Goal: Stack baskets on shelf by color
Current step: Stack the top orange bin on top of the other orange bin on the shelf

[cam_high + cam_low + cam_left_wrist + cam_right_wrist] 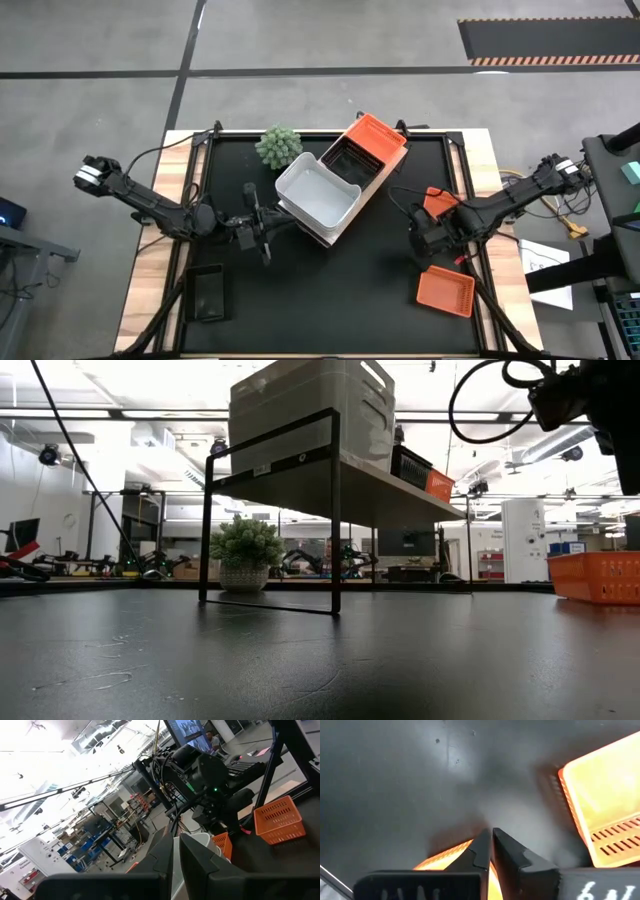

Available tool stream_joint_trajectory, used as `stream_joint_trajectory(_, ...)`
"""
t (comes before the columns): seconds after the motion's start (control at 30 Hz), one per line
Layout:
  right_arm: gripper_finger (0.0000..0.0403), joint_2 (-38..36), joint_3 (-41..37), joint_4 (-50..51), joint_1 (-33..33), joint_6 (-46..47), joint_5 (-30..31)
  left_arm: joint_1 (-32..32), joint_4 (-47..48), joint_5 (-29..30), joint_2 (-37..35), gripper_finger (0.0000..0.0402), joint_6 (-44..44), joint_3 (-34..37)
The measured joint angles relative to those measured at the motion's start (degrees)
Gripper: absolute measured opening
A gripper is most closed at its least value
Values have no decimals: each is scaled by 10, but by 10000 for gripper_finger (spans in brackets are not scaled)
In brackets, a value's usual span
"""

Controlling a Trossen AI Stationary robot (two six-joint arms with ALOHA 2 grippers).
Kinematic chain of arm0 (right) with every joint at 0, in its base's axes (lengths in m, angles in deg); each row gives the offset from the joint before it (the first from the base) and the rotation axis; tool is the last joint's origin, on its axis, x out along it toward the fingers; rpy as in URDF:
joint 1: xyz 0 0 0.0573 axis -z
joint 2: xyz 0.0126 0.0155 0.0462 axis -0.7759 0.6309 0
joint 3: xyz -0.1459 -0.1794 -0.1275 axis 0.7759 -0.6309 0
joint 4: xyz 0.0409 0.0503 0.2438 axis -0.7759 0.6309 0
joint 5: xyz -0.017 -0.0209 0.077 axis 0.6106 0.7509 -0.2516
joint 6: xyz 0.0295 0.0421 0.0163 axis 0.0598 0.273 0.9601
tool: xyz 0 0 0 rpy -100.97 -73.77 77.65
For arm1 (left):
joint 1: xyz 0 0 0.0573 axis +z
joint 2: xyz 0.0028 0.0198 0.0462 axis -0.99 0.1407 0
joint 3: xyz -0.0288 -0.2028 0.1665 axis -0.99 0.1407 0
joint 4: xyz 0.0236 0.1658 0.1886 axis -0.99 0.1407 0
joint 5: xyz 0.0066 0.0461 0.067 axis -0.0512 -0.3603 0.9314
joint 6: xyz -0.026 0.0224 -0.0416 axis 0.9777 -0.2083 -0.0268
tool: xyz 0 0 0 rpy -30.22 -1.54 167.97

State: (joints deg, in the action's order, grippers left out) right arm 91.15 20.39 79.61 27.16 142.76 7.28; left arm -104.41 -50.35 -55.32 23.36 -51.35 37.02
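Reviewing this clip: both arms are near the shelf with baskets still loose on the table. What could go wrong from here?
The right pincer looks shut on an orange basket's thin rim; it might slip or tilt. The shelf is crowded, so the white basket stack could get knocked. The left pincer sits shut close beside that stack.

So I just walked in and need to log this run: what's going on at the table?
A two-armed robot is sorting shallow plastic baskets onto a light-wood shelf. White baskets, black ones and an orange one already sit on it. The right gripper is shut and empty above an orange basket on the table; another orange basket and a black basket wait on the tabletop. The left gripper is shut beside the shelf, holding nothing.
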Motion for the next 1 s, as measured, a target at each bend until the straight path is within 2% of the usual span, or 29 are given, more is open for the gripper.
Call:
stream_joint_trajectory(0.13,39,0,0,0,2,43,-8,0,0,0,0,15,0,0)
stream_joint_trajectory(0.37,125,0,0,3,21,90,-14,0,0,0,0,15,0,0)
stream_joint_trajectory(0.5,165,2,-6,7,39,68,50,0,0,0,0,15,0,0)
stream_joint_trajectory(0.57,177,2,-13,9,50,46,61,0,0,0,0,15,0,0)
stream_joint_trajectory(0.77,186,5,-50,10,56,-116,50,0,0,0,0,15,0,0)
stream_joint_trajectory(1.0,173,18,-88,24,59,-113,60,0,0,0,0,15,-4,0)
